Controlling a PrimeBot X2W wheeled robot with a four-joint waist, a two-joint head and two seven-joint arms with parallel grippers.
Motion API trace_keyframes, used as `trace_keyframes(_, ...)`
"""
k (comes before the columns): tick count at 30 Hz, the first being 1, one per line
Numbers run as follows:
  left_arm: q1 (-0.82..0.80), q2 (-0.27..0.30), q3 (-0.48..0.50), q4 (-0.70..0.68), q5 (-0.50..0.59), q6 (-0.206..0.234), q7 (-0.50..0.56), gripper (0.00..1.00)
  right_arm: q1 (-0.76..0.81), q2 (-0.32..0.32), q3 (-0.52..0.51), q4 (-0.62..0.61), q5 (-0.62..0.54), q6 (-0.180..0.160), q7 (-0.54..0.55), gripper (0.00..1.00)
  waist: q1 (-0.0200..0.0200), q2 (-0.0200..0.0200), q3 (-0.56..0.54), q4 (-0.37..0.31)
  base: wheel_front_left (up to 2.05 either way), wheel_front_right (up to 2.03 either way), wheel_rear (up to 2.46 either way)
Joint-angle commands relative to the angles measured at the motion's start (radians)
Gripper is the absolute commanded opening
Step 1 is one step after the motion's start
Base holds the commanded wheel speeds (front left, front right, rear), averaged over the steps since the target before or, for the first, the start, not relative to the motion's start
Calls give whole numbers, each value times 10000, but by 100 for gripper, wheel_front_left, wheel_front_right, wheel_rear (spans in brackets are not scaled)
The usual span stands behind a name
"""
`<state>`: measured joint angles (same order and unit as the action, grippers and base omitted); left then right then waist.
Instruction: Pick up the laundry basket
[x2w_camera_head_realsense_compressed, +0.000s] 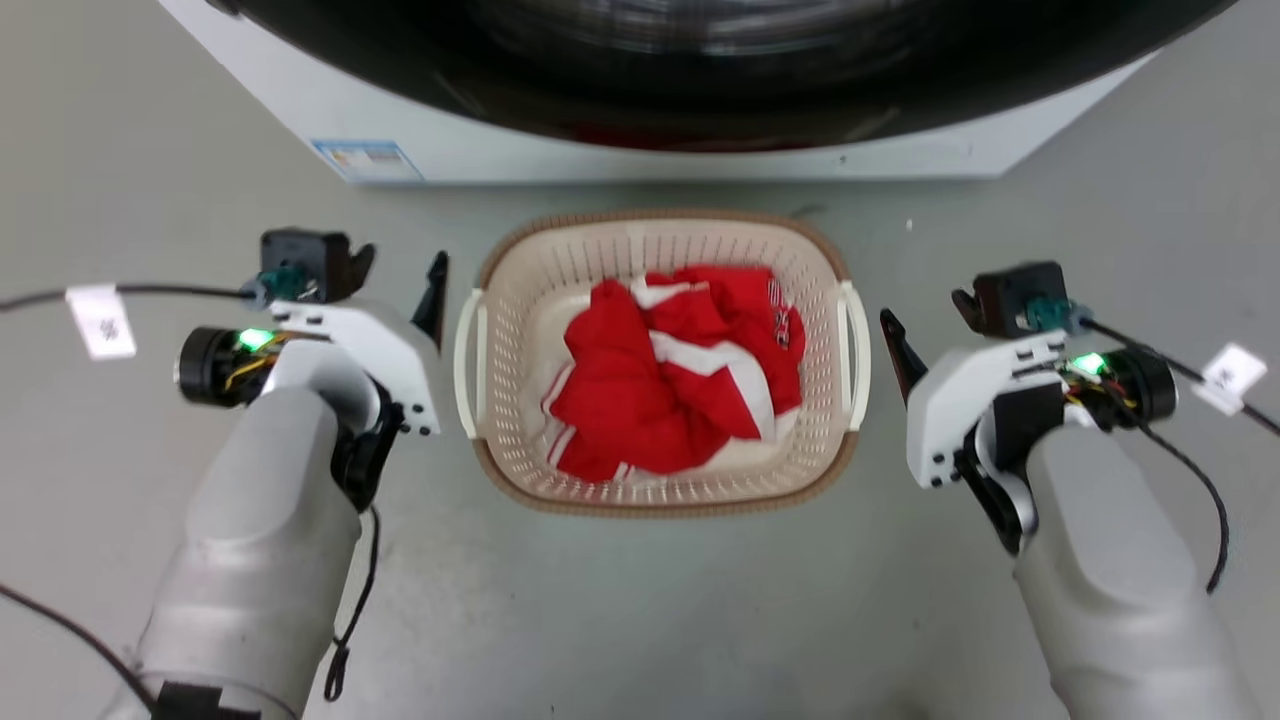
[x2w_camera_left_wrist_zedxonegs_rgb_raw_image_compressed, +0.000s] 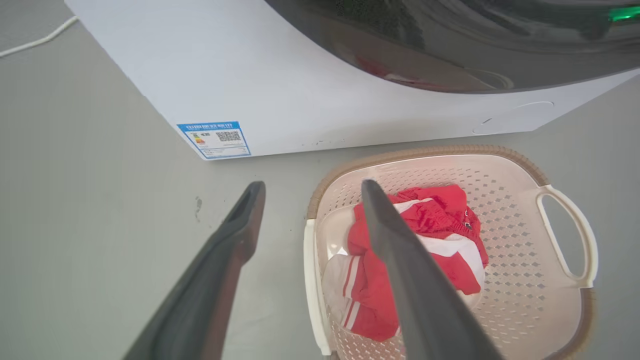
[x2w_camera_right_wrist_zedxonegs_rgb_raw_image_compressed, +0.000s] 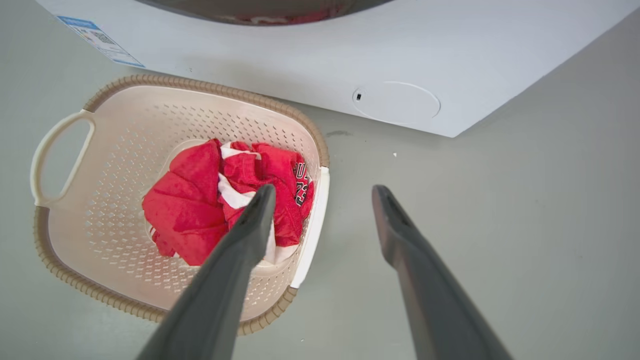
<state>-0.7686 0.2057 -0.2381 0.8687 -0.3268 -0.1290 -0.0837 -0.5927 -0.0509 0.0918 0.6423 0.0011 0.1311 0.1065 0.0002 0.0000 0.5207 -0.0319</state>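
Grey smooth flooring (x2w_camera_head_realsense_compressed: 640, 600) is spreading under everything we are seeing, and on it the laundry basket (x2w_camera_head_realsense_compressed: 520, 290), a small rounded-rectangular cream plastic one with perforated walls and a brown woven-look rim, is sitting upright. Behind the basket a white front-loading washing machine (x2w_camera_head_realsense_compressed: 500, 150) with a dark glossy round door is standing, a narrow strip of floor lying between them. A small blue and white label (x2w_camera_head_realsense_compressed: 365, 160) is sticking to the machine's front, behind the basket and off to its left. Inside the basket a crumpled red garment (x2w_camera_head_realsense_compressed: 650, 400) with white stripes is lying on the bottom, well below the rim.

We are holding our left tool (x2w_camera_left_wrist_zedxonegs_rgb_raw_image_compressed: 312, 186) just beside the basket's left white loop handle (x2w_camera_head_realsense_compressed: 465, 365), its two long dark fingers (x2w_camera_left_wrist_zedxonegs_rgb_raw_image_compressed: 225, 260) spread wide apart and gripping nothing. In the left wrist view one finger is crossing the floor beside the basket while the other is crossing the basket's inside. We are holding our right tool (x2w_camera_right_wrist_zedxonegs_rgb_raw_image_compressed: 325, 188) just beside the basket's right white handle (x2w_camera_head_realsense_compressed: 858, 355), fingers parted wide and empty, one showing against the garment and the other against floor to the basket's right. In the head view a thin gap of floor is showing between each tool and its handle.
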Motion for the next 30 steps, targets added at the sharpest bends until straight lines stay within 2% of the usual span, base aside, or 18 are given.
trace_keyframes(1, -287, 31, -267, 210, -292, -18, 153, 100, -392, 16, 100, 364, 144, -7, 116, 100, -2, 0, 761, -102, 0, 0, 0)
trace_keyframes(15, -1987, 632, -2221, 1803, -2390, -13, 1226, 100, -2875, 18, 1265, 3460, 1338, -7, 101, 100, -2, 0, 2458, -231, 0, 0, 0)
trace_keyframes(30, -2877, 860, -3654, 2241, -4034, -13, 1819, 100, -4204, 15, 2679, 4857, 2763, -7, 247, 100, -2, 0, 3511, -278, 0, 0, 0)
